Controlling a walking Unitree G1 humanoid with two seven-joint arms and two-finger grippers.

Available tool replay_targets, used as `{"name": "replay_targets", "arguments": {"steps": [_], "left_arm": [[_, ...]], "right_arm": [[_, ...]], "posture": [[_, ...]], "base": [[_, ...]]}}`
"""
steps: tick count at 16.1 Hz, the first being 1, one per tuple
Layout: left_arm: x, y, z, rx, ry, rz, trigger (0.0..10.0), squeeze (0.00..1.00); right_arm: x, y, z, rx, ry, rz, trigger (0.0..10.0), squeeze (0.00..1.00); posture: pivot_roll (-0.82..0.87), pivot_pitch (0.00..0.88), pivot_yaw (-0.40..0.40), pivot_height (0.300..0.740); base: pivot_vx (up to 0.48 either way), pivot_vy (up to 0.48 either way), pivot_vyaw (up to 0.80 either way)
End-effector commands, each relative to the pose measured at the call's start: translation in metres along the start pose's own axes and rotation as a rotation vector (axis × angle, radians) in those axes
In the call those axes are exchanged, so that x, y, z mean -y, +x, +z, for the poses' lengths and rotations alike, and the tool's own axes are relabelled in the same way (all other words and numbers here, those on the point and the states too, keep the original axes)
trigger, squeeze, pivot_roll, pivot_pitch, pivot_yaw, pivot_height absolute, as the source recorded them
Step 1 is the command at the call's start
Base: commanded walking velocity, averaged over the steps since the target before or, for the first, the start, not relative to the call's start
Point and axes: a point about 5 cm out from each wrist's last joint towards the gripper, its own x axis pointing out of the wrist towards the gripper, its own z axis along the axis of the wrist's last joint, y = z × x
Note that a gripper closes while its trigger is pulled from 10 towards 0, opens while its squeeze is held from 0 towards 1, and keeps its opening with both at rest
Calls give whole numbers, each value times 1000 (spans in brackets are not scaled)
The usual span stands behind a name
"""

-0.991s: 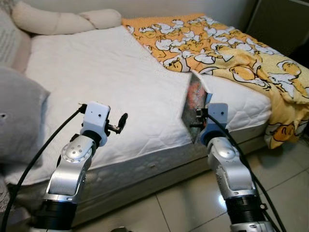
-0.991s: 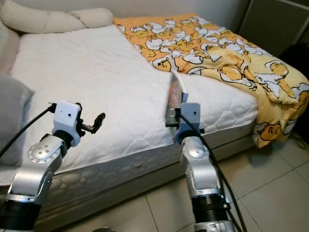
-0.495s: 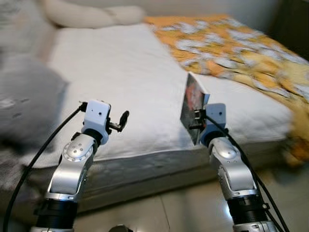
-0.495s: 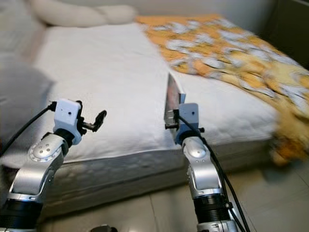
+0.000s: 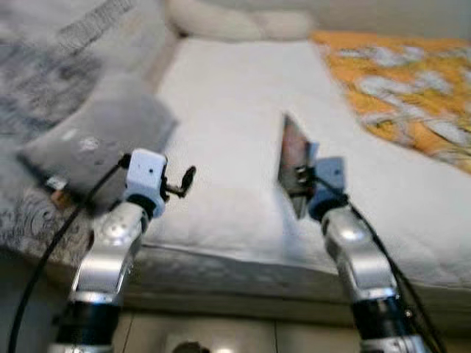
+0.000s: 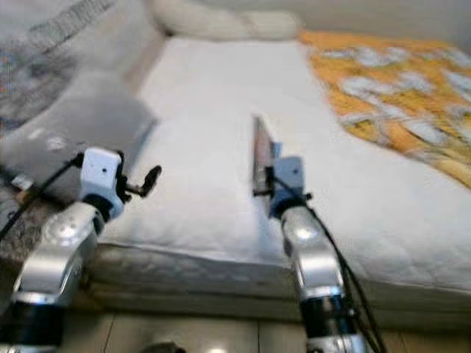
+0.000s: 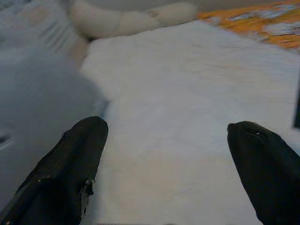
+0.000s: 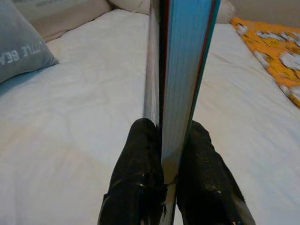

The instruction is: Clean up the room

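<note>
The right gripper point(image 8: 171, 140) has its jaws clamped on the bottom edge of a thin book point(image 8: 180, 70), 1 finger on each cover, so the book stands upright on edge above the wrist. In the head views the book point(image 5: 293, 158) is held in the air over the near edge of the bed point(image 5: 243, 95), touching nothing else. The left gripper point(image 7: 173, 159) has its jaws spread wide and empty, raised over the near left part of the white mattress.

Further out, a grey pillow point(image 5: 99, 140) lies at the left side of the bed, a long cream bolster point(image 5: 235, 22) runs along the far end, and a yellow-and-orange blanket point(image 5: 397, 88) is bunched on the right. The head views are blurred, so smaller clutter may go unseen.

As a judgement, the tidy-up is partway: 1 item is picked up but not yet put away, and the blanket and pillow look unstraightened.
</note>
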Motion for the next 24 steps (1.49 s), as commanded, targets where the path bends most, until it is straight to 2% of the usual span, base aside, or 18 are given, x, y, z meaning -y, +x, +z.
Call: {"name": "replay_targets", "arguments": {"steps": [1, 4, 6, 8, 11, 15, 18, 19, 22, 24], "left_arm": [[-1, 1, 2, 3, 6, 4, 10000, 0], [-1, 1, 1, 0, 8, 5, 10000, 0], [0, 0, 0, -2, 13, 1, 10000, 0], [1, 0, 0, -3, 14, -1, 10000, 0], [3, -2, 1, 1, 28, -27, 10000, 0], [6, -13, 0, -13, 70, -111, 10000, 0], [7, -19, -1, -23, 96, -183, 10000, 0], [9, -19, -1, -32, 133, -261, 10000, 0], [8, -18, -3, -69, 181, -389, 10000, 0], [0, -25, -6, -131, 204, -473, 10000, 0]], "right_arm": [[-9, 0, 13, 63, -3, 43, 10000, 0], [-10, 0, 14, 68, -4, 60, 10000, 0], [-11, -2, 14, 62, 43, 90, 10000, 0], [-17, -5, 15, 63, 58, 163, 10000, 0], [-17, -6, 18, 48, 93, 203, 10000, 0], [-6, -10, 28, 68, 243, 172, 10000, 0], [3, -9, 24, 33, 326, 165, 10000, 0], [4, -2, 22, -4, 377, 195, 10000, 0], [2, 16, 11, -118, 354, 300, 10000, 0], [7, 33, 1, -206, 452, 343, 10000, 0]], "posture": [[23, 0, -14, 740], [23, 0, -13, 740], [23, 0, -13, 740], [21, 0, -13, 740], [16, 0, -9, 740], [12, 0, -6, 740], [10, 0, -2, 740], [11, 0, -6, 740], [13, 0, 3, 740], [17, 0, 7, 740]], "base": [[330, 0, 800], [328, 0, 800], [330, 0, 0], [330, 0, 0], [204, 0, 0], [0, 0, 0], [0, 0, 0], [0, 0, 0], [0, 0, 0], [0, 0, 0]]}}
